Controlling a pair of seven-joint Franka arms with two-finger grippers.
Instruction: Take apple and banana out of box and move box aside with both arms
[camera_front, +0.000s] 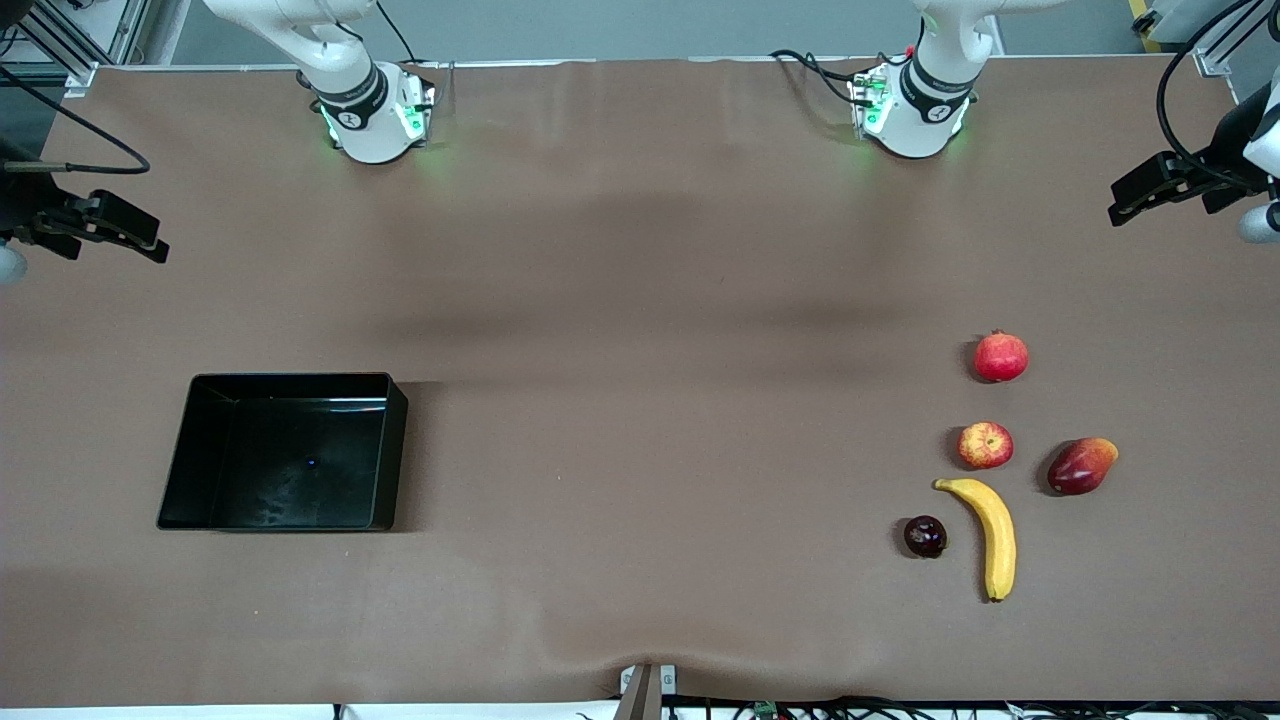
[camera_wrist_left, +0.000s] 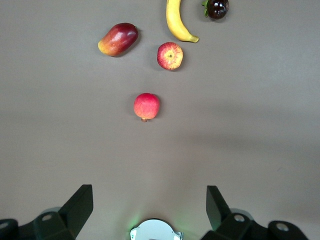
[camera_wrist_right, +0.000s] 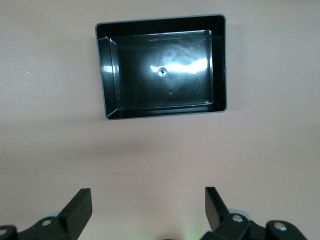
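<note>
The yellow banana (camera_front: 990, 535) and the red-and-yellow apple (camera_front: 985, 445) lie on the brown table toward the left arm's end, the banana nearer the front camera. The left wrist view looks down on both, the banana (camera_wrist_left: 176, 20) and the apple (camera_wrist_left: 170, 55). The black box (camera_front: 290, 460) stands with nothing in it toward the right arm's end, and the right wrist view shows the box (camera_wrist_right: 162, 70) from above. My left gripper (camera_front: 1125, 205) (camera_wrist_left: 149, 200) hangs open over the table's edge at its own end. My right gripper (camera_front: 150, 240) (camera_wrist_right: 148, 200) hangs open over its end, holding nothing.
An all-red pomegranate (camera_front: 1001, 357) (camera_wrist_left: 146, 106) lies farther from the front camera than the apple. A dark plum (camera_front: 925, 536) (camera_wrist_left: 218, 8) sits beside the banana. A red-and-yellow oval fruit (camera_front: 1082, 466) (camera_wrist_left: 118, 39) lies beside the apple. Both arm bases (camera_front: 915, 110) stand along the table's back edge.
</note>
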